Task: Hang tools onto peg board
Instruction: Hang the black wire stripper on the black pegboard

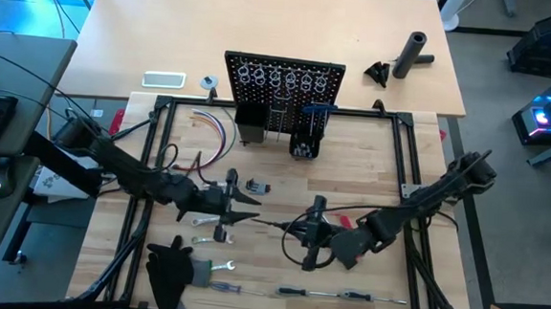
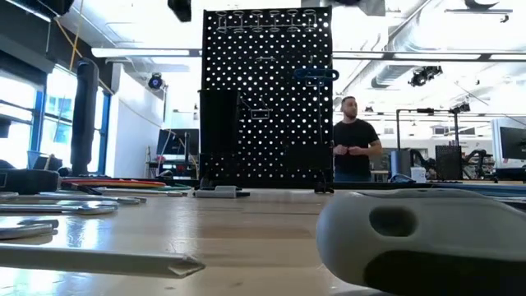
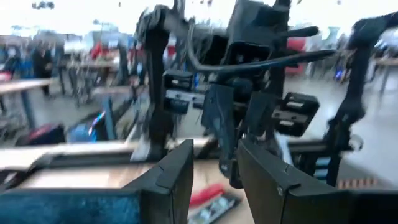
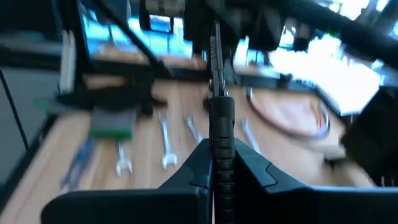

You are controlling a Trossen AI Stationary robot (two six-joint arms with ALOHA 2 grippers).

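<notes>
A thin black tool sits pinched between the closed fingers of the right gripper (image 1: pixel 320 236), held above the middle of the table (image 1: pixel 352 150), while the left gripper (image 1: pixel 239 210) hangs just beside them with its fingers parted around nothing, as the left wrist view shows. The peg board (image 1: pixel 282 88) stands upright at the far edge, well apart from both grippers, with a blue-handled tool (image 1: pixel 318 108) already hanging on it. Several risks follow from this layout. The two arms are close together over the centre, so a careless swing toward the board could knock one gripper into the other. The black tool is long and seems to be held by one end, so I judge it could pivot or slip in the grip during the reach. Silver wrenches (image 1: pixel 213 266) and screwdrivers (image 1: pixel 291 292) lie on the near part of the table, and a low pass could sweep them out of place. The rings (image 1: pixel 280 77) on the board are small, so a tilted approach could miss or nudge the board.
</notes>
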